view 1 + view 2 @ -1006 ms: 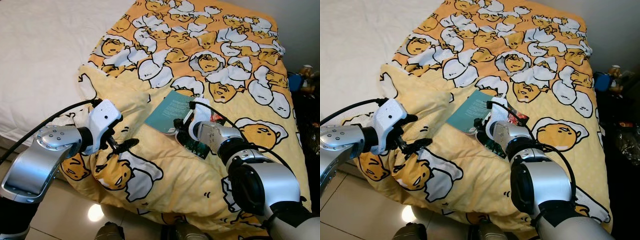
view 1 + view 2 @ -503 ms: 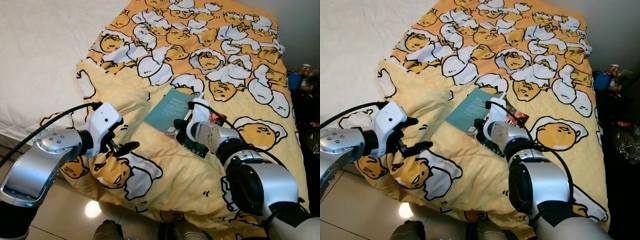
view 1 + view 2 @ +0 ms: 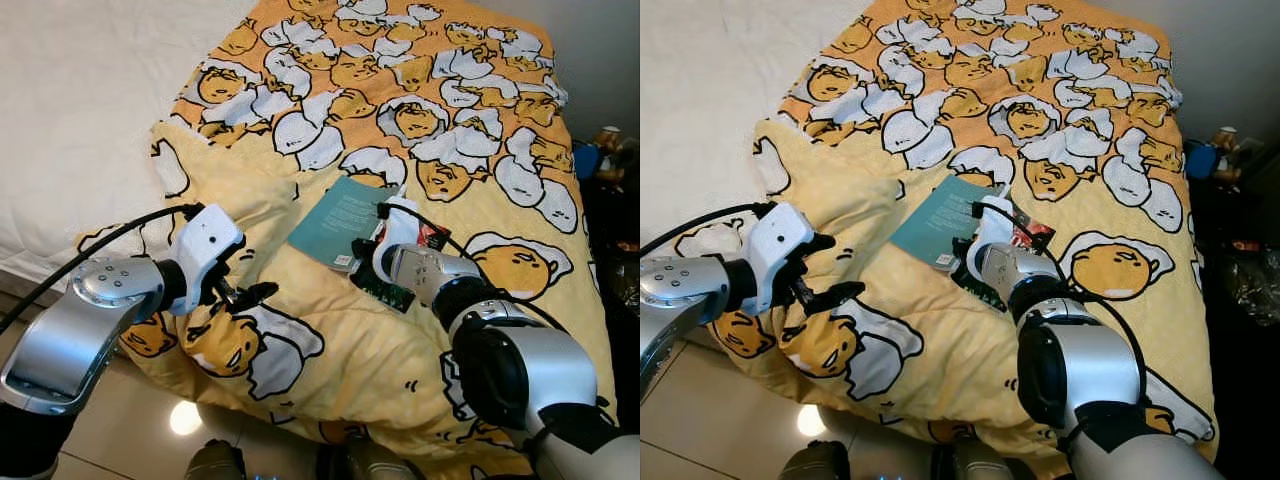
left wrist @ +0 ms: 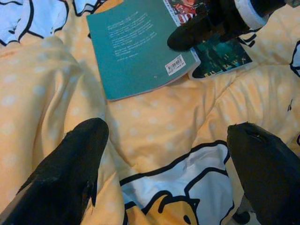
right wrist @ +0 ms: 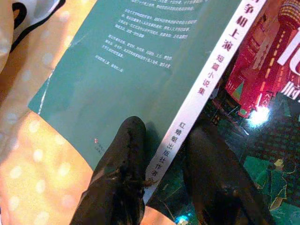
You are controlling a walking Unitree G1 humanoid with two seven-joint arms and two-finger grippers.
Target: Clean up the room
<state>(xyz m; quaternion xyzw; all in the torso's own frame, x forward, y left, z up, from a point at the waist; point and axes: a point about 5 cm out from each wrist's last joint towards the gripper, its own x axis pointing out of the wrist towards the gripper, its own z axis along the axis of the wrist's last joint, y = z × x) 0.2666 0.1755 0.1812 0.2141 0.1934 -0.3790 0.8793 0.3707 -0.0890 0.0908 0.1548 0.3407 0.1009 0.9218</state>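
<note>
Teal book point(image 5: 136, 70) under right gripper point(image 5: 161, 187)

The teal book point(image 3: 340, 221) lies open face down, its front cover dark, and the right gripper point(image 3: 364, 262) and its wrist hide part of that cover. In the right wrist view the book runs off the picture's edges, so its title doesn't read whole. The small print on the teal cover is too fine to read in the head views. The clutter point(image 3: 1230, 172) beside the bed is cut by the picture's edge and too dark to name. The left gripper point(image 4: 164, 180) has its fingers cropped in its wrist view.
</note>
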